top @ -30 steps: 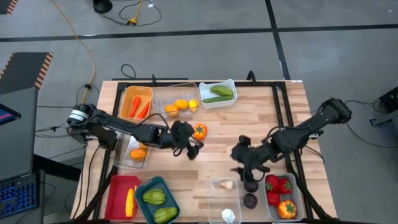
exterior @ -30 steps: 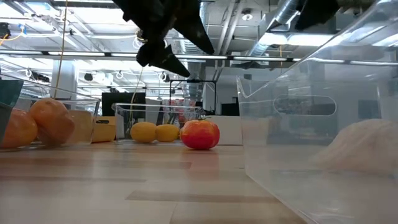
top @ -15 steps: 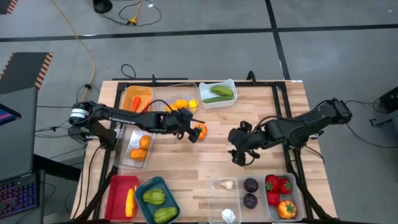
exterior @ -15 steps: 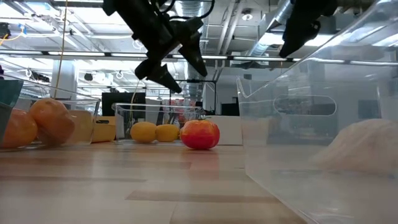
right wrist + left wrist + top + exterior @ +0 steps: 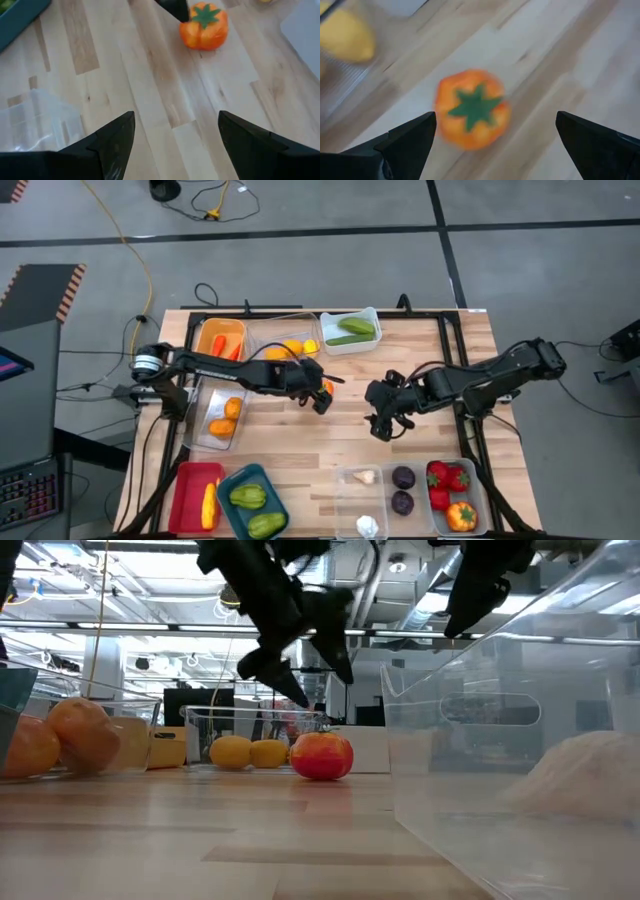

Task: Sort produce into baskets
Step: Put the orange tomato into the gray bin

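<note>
An orange toy tomato with a green star-shaped calyx (image 5: 471, 108) rests on the bare wood near the table's middle (image 5: 323, 389), also showing in the low view (image 5: 322, 756) and the right wrist view (image 5: 204, 26). My left gripper (image 5: 318, 394) is open just above it, fingers either side, not touching. My right gripper (image 5: 380, 420) is open and empty over bare wood to the tomato's right. Baskets line the table's edges: a clear one with lemons (image 5: 290, 345) and a white one with cucumbers (image 5: 350, 330).
An orange bin with carrots (image 5: 220, 345) and a clear bin with oranges (image 5: 222, 416) stand at the left. Red (image 5: 197, 496) and teal (image 5: 252, 500) bins sit at the near edge, with clear bins holding garlic (image 5: 364, 500), purple and red fruit (image 5: 450, 492).
My left gripper has moved toward the table's right edge and come down over the orange tomato, staying open. My right gripper has moved from the near-right bins toward the table's far edge, left of where it was. The tomato has kept still.
</note>
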Robot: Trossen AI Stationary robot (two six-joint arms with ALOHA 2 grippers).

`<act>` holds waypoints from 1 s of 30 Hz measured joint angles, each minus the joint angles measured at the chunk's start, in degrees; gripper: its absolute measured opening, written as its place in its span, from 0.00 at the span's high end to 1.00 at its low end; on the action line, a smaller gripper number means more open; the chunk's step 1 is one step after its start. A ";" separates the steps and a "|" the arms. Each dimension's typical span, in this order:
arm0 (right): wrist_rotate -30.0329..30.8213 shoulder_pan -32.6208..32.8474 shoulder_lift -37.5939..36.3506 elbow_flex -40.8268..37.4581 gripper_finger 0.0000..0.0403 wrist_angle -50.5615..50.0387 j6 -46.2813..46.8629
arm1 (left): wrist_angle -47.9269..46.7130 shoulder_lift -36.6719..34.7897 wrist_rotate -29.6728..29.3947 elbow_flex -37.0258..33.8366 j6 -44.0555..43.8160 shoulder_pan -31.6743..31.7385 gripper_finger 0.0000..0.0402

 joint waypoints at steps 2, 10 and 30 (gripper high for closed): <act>-0.07 0.00 0.00 0.00 0.22 0.12 0.01 | -2.06 2.03 -0.09 1.64 -0.01 0.42 0.01; -0.18 0.07 0.00 0.00 0.22 -0.46 0.02 | -4.22 8.28 -0.07 5.91 -0.86 1.18 0.01; -0.21 0.07 -0.01 0.00 0.22 -1.12 0.01 | -3.78 13.32 0.05 6.00 1.71 1.83 0.01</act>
